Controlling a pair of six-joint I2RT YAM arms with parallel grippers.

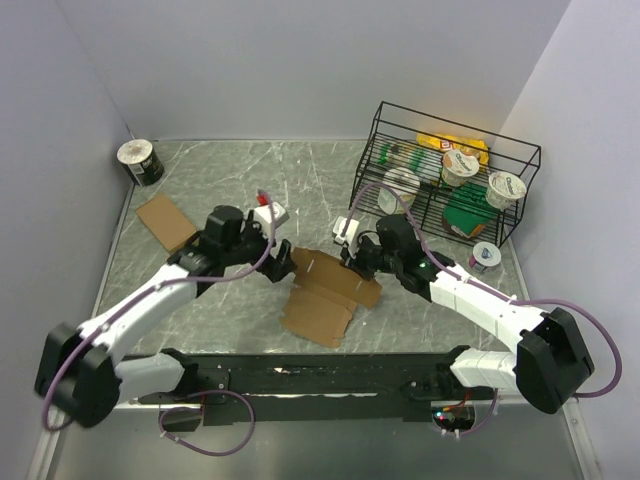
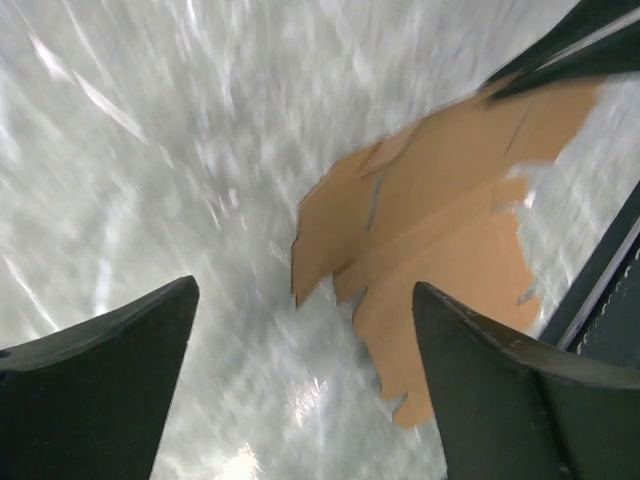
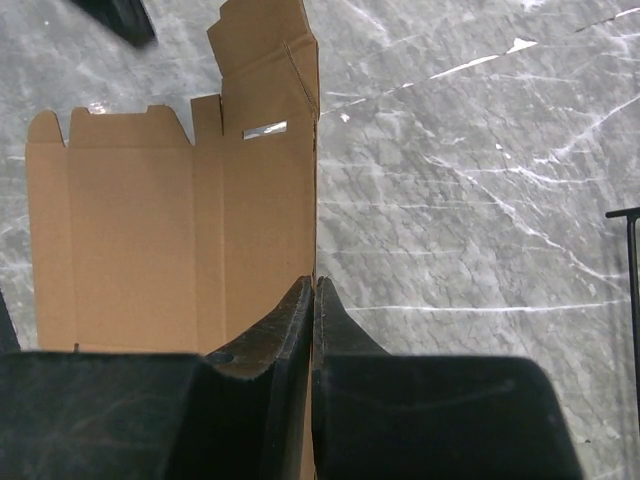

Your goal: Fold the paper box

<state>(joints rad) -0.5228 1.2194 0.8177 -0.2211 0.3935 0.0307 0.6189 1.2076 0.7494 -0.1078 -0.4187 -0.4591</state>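
Since the paper box [image 1: 320,305] is a flat, light cardboard sheet mid table [image 1: 250,170], it likely bends and slides easily; I'd grab edges near the creases. My right gripper [image 3: 314,300] is clenched on its edge, and my left gripper [image 2: 305,290] is spread wide beside it, empty.

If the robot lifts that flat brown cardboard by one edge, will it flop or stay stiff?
It would probably bend at its creases: the paper box is a thin scored sheet, so flaps may droop. It looks light; the right end effector pinches only its edge. Flat, it shouldn't roll.
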